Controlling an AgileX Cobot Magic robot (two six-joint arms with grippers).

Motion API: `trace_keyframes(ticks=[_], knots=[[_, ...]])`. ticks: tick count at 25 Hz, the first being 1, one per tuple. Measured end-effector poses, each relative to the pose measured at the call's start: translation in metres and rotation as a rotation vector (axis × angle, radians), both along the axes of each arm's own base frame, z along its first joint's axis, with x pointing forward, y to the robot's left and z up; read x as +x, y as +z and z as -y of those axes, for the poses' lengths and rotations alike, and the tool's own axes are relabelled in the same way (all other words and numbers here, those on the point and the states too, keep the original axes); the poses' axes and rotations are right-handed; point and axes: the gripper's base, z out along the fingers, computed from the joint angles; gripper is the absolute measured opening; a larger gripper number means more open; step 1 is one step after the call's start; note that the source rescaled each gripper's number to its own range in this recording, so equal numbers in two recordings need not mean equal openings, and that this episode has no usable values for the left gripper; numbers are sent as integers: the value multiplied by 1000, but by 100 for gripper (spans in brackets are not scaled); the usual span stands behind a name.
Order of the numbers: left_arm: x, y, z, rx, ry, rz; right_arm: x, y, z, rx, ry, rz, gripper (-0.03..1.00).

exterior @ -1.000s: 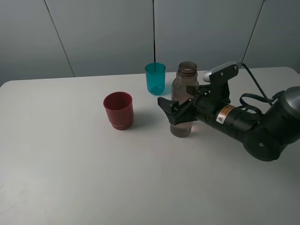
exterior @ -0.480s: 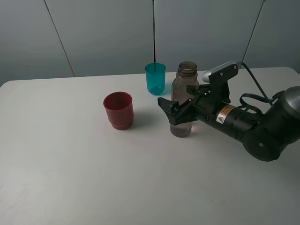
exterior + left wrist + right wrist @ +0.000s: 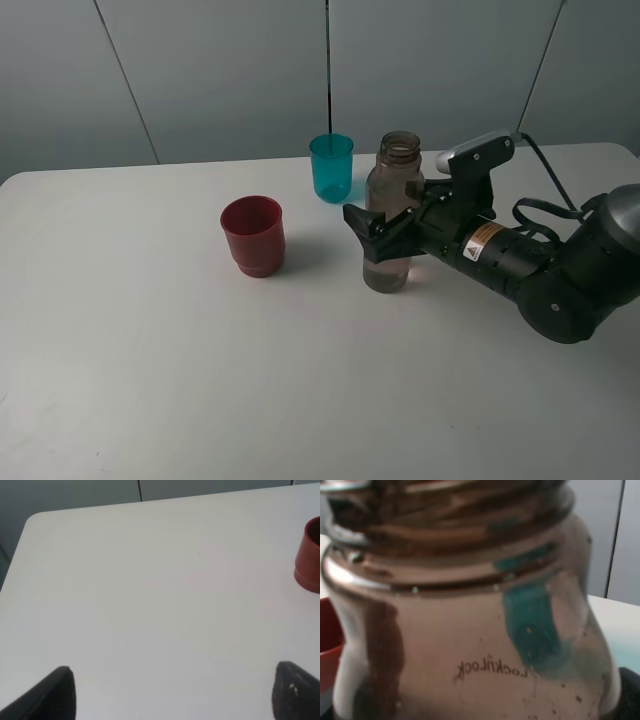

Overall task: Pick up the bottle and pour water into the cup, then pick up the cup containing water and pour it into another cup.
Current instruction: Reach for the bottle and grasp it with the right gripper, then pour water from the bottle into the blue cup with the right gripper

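The smoky brown bottle (image 3: 393,190) stands upright on the white table, uncapped. My right gripper (image 3: 366,226) reaches in from the right with its jaws on either side of the bottle's lower body; one dark finger (image 3: 362,232) crosses in front of it. The jaws look open around it. In the right wrist view the bottle (image 3: 470,630) fills the frame. The teal cup (image 3: 331,168) stands behind the bottle to its left. The red cup (image 3: 252,235) stands further left and also shows in the left wrist view (image 3: 310,555). My left gripper (image 3: 170,695) is open and empty over bare table.
The white table (image 3: 150,380) has rounded corners, with its far left corner showing in the left wrist view (image 3: 35,520). A grey panelled wall (image 3: 220,70) rises behind it. The right arm's cable (image 3: 545,170) trails off to the right.
My right gripper and arm have shifted slightly to the right along the bottle. The bottle and both cups have not moved.
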Motion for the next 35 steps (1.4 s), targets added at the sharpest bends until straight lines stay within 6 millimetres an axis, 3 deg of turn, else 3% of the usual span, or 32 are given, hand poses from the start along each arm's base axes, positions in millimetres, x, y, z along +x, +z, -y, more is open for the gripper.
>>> trace_keyframes(ticks=[11, 12, 13, 14, 16, 35], knots=[[0, 0, 0, 0, 0, 0, 1, -3, 2, -19, -27, -22, 98], [0, 0, 0, 0, 0, 0, 1, -3, 2, -20, -27, -24, 81], [0, 0, 0, 0, 0, 0, 1, -3, 2, -20, -27, -24, 56], [0, 0, 0, 0, 0, 0, 1, -3, 2, -20, -27, -24, 10], [0, 0, 0, 0, 0, 0, 1, -3, 2, -24, -27, -21, 0], [0, 0, 0, 0, 0, 0, 1, -3, 2, -32, -23, -11, 0]])
